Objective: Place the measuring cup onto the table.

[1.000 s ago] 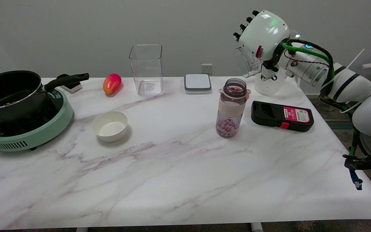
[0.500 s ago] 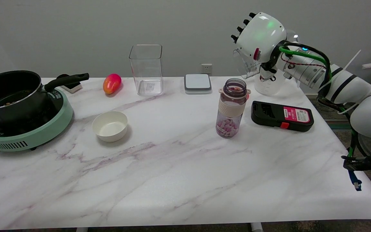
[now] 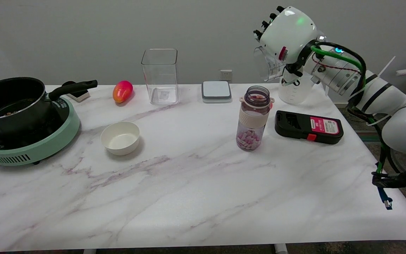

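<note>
Up at the far right of the surface (image 3: 196,197), the right hand (image 3: 287,33) hangs in the air with its white back turned toward the camera and its dark fingertips (image 3: 270,16) showing above its top edge. It grips the measuring cup (image 3: 268,67), a clear plastic vessel that sticks out from under the hand's left side, tilted, with its open rim facing left and down. Most of the cup's body is hidden behind the hand, so how the fingers wrap it cannot be told. The cup is clear of the marble, held above the far right corner.

Directly below the hand and wrist stands a second clear container (image 3: 294,92) with faint graduation marks, upright near the far edge. Just in front of it lies a black case (image 3: 308,127) with a red-and-white label, flat on the marble. Left of the case stands a bottle (image 3: 253,118) with a purple neck, a cream band and pink pieces at its bottom. Farther along the back edge sit a grey-and-white flat box (image 3: 216,91), a tall square clear jar (image 3: 160,76) and a red-orange mango (image 3: 122,91). A white bowl (image 3: 120,137) sits nearer the middle left, and a black pot (image 3: 11,102) rests on a green cooker (image 3: 37,144) at the left edge.
</note>
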Motion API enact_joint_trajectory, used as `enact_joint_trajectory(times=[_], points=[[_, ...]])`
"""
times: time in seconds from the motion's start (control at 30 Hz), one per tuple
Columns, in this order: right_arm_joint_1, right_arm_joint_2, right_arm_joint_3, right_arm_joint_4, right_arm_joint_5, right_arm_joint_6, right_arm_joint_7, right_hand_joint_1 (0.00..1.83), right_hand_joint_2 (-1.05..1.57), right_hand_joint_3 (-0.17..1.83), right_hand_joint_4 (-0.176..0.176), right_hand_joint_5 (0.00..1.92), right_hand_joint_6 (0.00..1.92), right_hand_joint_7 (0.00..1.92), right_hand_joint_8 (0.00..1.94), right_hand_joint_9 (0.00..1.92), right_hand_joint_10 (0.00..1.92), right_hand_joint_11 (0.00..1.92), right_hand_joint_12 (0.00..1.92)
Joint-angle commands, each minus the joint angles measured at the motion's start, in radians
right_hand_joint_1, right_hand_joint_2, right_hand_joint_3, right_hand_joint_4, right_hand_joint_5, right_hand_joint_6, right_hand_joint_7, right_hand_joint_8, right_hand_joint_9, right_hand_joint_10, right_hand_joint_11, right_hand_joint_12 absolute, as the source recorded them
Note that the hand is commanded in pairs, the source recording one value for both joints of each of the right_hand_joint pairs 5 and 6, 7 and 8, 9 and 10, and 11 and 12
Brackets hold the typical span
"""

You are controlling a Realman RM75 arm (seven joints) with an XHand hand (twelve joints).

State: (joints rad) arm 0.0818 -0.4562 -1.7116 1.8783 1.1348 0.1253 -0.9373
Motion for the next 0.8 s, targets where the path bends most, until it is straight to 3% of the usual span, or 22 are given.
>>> enact_joint_trajectory(times=[0.03,0.2,0.3,0.57,0.8], points=[[-0.122,-0.078,0.164,-0.004,0.035,0.281,0.356,1.39,1.35,0.29,0.0,1.92,1.92,1.86,1.86,1.62,1.62,1.38,1.38],[-0.241,-0.13,0.321,-0.001,0.037,0.388,0.526,1.39,1.35,0.29,0.0,1.92,1.92,1.86,1.86,1.63,1.63,1.38,1.38],[-0.271,-0.136,0.343,-0.001,0.036,0.466,0.643,1.38,1.38,0.28,0.0,1.92,1.92,1.87,1.87,1.63,1.63,1.39,1.39],[-0.244,-0.136,0.293,-0.003,0.066,0.608,0.781,1.37,1.4,0.27,0.0,1.92,1.92,1.85,1.85,1.64,1.64,1.4,1.4],[-0.352,-0.295,0.104,-0.008,0.059,0.964,0.77,1.37,1.41,0.26,0.0,1.92,1.92,1.85,1.85,1.64,1.64,1.4,1.4]])
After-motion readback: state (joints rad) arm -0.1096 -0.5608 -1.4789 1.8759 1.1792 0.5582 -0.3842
